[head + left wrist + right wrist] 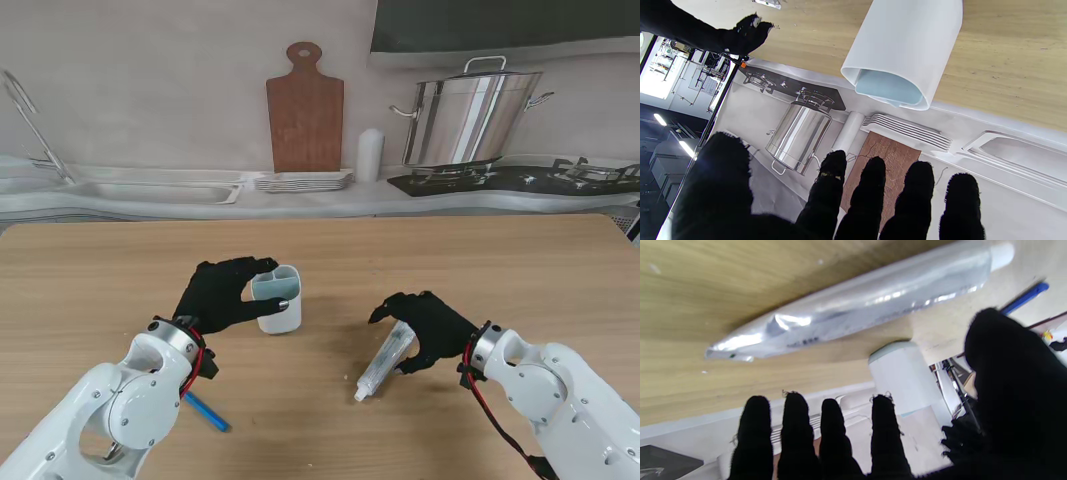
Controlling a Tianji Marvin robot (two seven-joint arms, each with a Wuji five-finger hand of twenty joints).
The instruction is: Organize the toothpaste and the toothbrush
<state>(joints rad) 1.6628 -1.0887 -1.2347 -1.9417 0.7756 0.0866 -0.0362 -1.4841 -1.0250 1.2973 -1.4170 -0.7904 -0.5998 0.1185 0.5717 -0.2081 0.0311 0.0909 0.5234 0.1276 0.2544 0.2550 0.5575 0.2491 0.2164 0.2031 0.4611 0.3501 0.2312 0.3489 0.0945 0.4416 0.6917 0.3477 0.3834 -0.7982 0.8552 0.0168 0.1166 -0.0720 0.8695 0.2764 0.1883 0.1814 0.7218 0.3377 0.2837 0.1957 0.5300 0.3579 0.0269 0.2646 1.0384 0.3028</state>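
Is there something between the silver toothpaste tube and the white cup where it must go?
Nothing visible: bare wooden table lies between the silver toothpaste tube and the white cup with the pale blue insert. The left hand is at the cup's left side.

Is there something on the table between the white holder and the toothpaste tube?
Nothing: in the stand view, only bare wood lies between the white holder and the toothpaste tube. The blue toothbrush lies elsewhere, nearer to me on the left.

One cup [279, 298], one toothpaste tube [385, 360], one blue toothbrush [207, 411].
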